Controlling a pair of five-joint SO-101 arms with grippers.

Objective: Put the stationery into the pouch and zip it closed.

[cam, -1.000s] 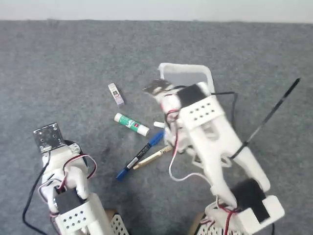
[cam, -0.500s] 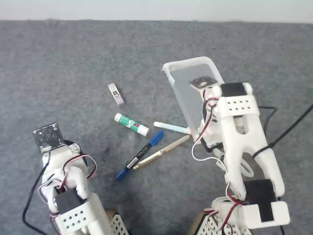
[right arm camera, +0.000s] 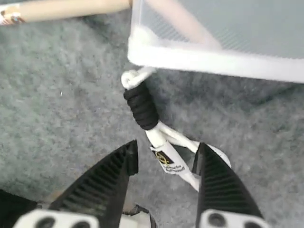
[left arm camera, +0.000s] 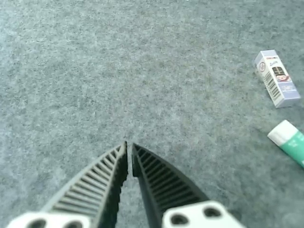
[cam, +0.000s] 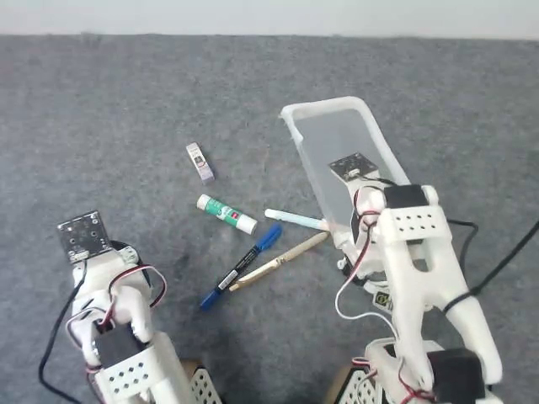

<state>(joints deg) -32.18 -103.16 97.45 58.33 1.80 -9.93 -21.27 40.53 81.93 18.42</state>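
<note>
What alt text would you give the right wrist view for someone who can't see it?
The right pincer hangs open over grey carpet, its two black ribbed fingers either side of a white pull cord with a black wrap. The cord leads to the white edge of the clear pouch; a tan pen lies beyond.

pouch (cam: pixel 337 151) 1 | glue stick (cam: pixel 226 213) 1 | small box (cam: pixel 200 162) 1 | marker (cam: pixel 242 266) 1 | pale pen (cam: pixel 295 219) 1 | tan pen (cam: pixel 278 261) 1
</note>
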